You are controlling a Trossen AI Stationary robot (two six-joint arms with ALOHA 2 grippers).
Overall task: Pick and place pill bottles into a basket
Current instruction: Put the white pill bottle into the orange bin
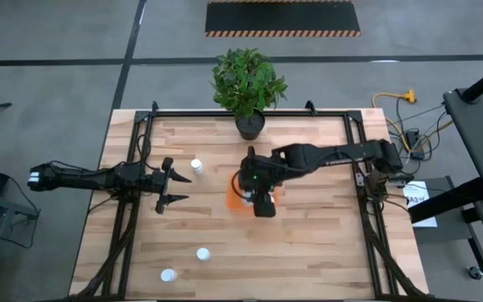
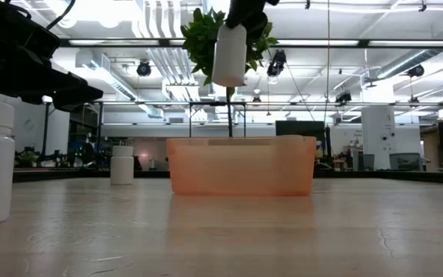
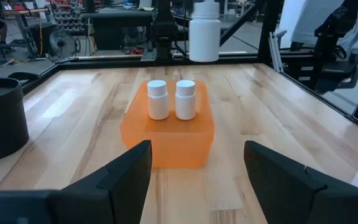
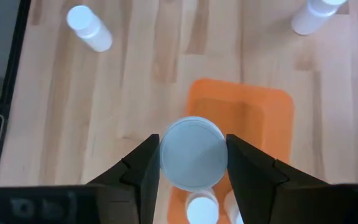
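The orange basket [image 1: 233,200] stands on its base at the table's middle, and it also shows in the left wrist view [image 3: 166,140]. Two white pill bottles [image 3: 158,99] [image 3: 185,99] stand upright inside it. My right gripper [image 1: 258,195] hangs above the basket, shut on a third bottle [image 2: 229,55]. Three more bottles stand on the table: one at the far left [image 1: 196,166] and two near the front edge [image 1: 202,253] [image 1: 168,274]. My left gripper [image 3: 194,180] is open and empty, left of the basket and facing it. My right gripper pinches the bottle between its two fingers [image 4: 143,168], one on each side of the bottle's upper end [image 4: 193,152]. The fingers come from above, pointing down. The bottle hangs upright below them, lifted clear above the basket [image 2: 241,165].
A black plant pot [image 1: 250,124] with a green plant stands at the table's far edge, behind the basket. A dark metal frame [image 1: 141,126] runs around the table top. Bare wood lies to the right of the basket and toward the front.
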